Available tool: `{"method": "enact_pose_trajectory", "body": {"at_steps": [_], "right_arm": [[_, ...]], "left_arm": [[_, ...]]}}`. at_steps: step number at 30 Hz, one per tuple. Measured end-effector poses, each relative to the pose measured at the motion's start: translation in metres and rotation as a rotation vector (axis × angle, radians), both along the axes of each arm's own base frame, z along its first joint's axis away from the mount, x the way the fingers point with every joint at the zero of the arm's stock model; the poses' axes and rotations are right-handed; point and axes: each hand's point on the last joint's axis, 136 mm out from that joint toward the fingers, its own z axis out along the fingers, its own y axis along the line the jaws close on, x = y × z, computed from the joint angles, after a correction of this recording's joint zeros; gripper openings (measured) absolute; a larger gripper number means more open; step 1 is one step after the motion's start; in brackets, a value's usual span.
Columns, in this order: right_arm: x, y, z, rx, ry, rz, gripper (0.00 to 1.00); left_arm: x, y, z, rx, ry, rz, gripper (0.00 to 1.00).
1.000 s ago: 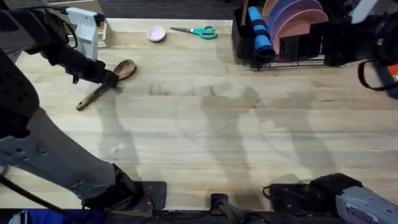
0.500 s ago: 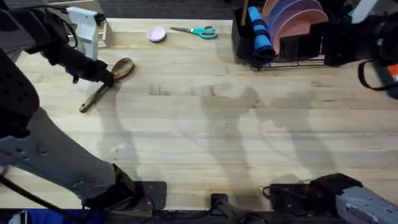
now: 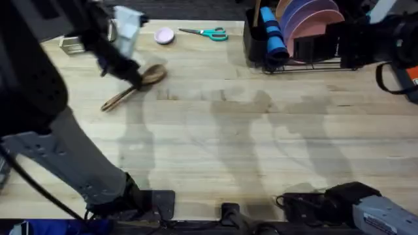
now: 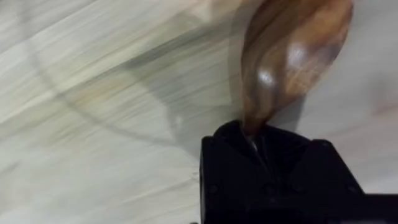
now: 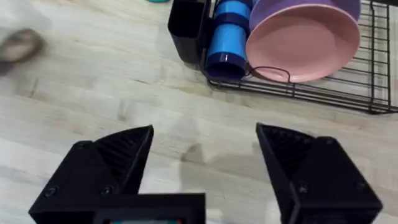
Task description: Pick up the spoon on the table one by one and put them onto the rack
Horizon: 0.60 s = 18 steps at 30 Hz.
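One spoon in my left tool, over the counter

My right tool (image 5: 205, 165) hangs released. My left tool (image 3: 134, 74) is clenched on one spoon (image 3: 130, 89) above the counter (image 3: 261, 143). Farther off, the rack (image 3: 313, 62) holds blue cups (image 3: 272, 34) and plates (image 3: 312, 18).

Teal-handled scissors (image 3: 208, 32) lie flat at the far edge of the pale wooden tabletop (image 3: 261, 143), blades pointing left. Just beside them, toward the left, sits a small pink round lid (image 3: 164, 35), apart from the scissors. Over on the far right, a stack of blue cylinder cups (image 3: 273, 34) lies on its side next to pink and purple plates (image 3: 307, 19) standing on edge. Up close, the pink plate (image 5: 303, 40) stands in front of the purple one (image 5: 292, 7).
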Motion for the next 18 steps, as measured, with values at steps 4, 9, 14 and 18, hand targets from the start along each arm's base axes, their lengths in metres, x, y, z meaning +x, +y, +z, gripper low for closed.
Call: {"method": "enact_pose_trajectory", "body": {"at_steps": [4, 9, 14, 18], "right_arm": [[0.003, 0.001, 0.004, 0.005, -0.019, 0.000, 0.997], [0.003, 0.001, 0.004, 0.005, -0.019, 0.000, 0.997], [0.003, 0.001, 0.004, 0.005, -0.019, 0.000, 0.996], [0.003, 0.001, 0.004, 0.005, -0.020, 0.000, 0.997]], "left_arm": [[0.027, -0.045, 0.022, -0.040, -0.057, -0.097, 0.042], [0.066, -0.080, 0.069, -0.100, -0.200, -0.135, 0.042], [0.090, -0.119, 0.103, -0.188, -0.306, -0.166, 0.041], [0.104, -0.161, 0.123, -0.270, -0.390, -0.210, 0.040]]}}
